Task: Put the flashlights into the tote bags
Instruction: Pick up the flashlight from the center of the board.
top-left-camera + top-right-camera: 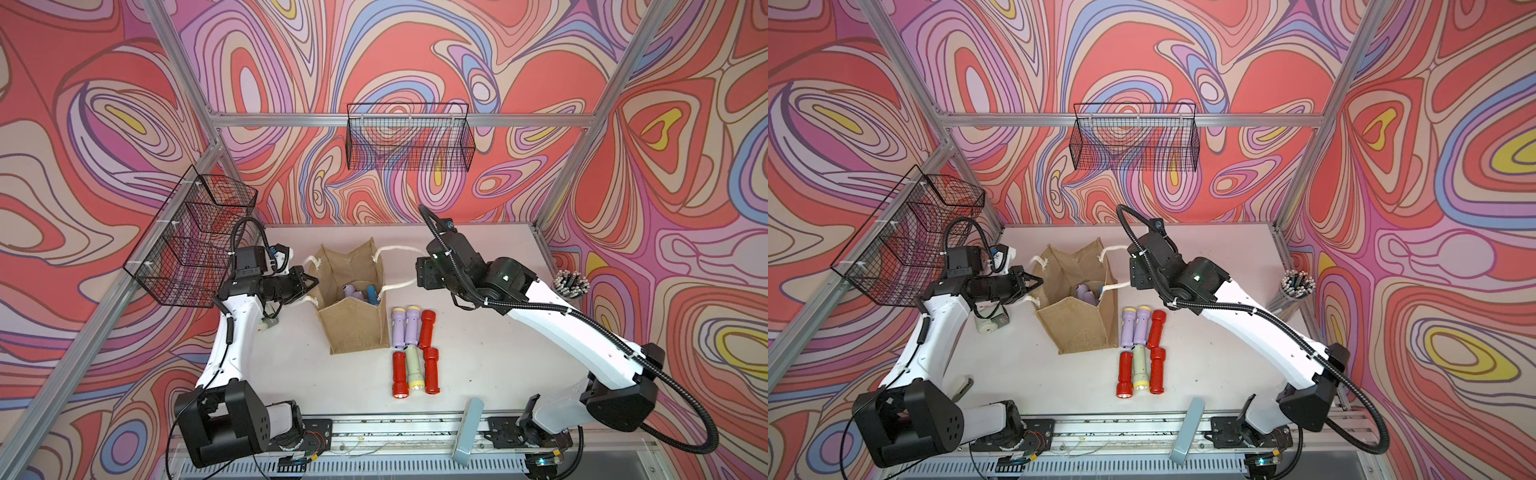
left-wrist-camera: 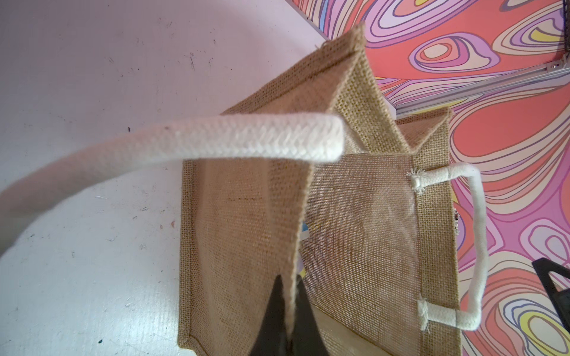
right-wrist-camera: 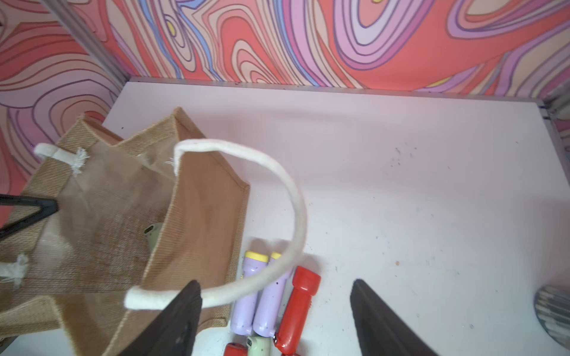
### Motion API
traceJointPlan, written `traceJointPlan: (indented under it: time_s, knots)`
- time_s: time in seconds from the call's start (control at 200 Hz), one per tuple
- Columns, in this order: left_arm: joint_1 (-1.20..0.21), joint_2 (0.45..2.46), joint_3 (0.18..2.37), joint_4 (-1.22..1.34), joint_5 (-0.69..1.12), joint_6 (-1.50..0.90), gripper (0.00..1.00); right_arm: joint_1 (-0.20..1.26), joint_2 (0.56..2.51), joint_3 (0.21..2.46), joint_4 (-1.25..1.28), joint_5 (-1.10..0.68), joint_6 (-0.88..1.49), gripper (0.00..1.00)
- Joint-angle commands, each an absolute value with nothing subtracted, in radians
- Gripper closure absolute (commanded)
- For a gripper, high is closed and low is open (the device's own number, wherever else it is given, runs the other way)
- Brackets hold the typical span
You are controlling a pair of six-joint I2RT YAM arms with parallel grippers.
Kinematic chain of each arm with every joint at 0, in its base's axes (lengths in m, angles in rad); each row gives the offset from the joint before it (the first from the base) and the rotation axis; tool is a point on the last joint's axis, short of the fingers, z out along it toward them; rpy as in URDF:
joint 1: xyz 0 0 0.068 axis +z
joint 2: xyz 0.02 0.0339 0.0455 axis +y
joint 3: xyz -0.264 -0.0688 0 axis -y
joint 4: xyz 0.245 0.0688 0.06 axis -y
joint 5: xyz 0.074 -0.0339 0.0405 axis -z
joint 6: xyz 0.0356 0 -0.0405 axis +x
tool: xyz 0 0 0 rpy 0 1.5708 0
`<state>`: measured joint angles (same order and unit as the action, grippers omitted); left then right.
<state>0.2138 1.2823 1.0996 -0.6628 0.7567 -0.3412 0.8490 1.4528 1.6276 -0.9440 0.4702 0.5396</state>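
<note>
The left gripper (image 2: pixel 288 311) clamps the bag (image 1: pixel 353 328) rim. The right gripper (image 3: pixel 275 281) hovers empty, jaws apart. Six flashlights (image 1: pixel 412 326) lie just beside the bag, others inside. The handle (image 3: pixel 296 215) looping over them could snag a descending finger, tipping the bag.

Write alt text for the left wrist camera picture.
The left tool is shut on the rim of a tan burlap tote bag. A white rope handle arcs across the foreground over a pale table.
</note>
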Motion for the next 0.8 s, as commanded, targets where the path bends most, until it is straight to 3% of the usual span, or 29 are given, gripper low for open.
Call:
traceJointPlan:
  time_s: [0.0, 0.15, 0.381, 0.796]
  knots:
    - [0.217, 1.252, 1.104, -0.678, 0.740, -0.331, 1.00, 0.810, 1.409, 1.550, -0.968, 0.535, 0.605, 0.20]
    - [0.216, 1.249, 1.104, -0.686, 0.730, -0.328, 1.00, 0.750, 1.356, 1.371, -0.905, 0.514, 0.610, 0.20]
    - [0.216, 1.253, 1.106, -0.686, 0.724, -0.330, 1.00, 0.625, 1.331, 1.122, -0.741, 0.231, 0.675, 0.23]
    - [0.217, 1.255, 1.100, -0.687, 0.721, -0.333, 1.00, 0.617, 1.471, 0.970, -0.502, -0.044, 0.788, 0.26]
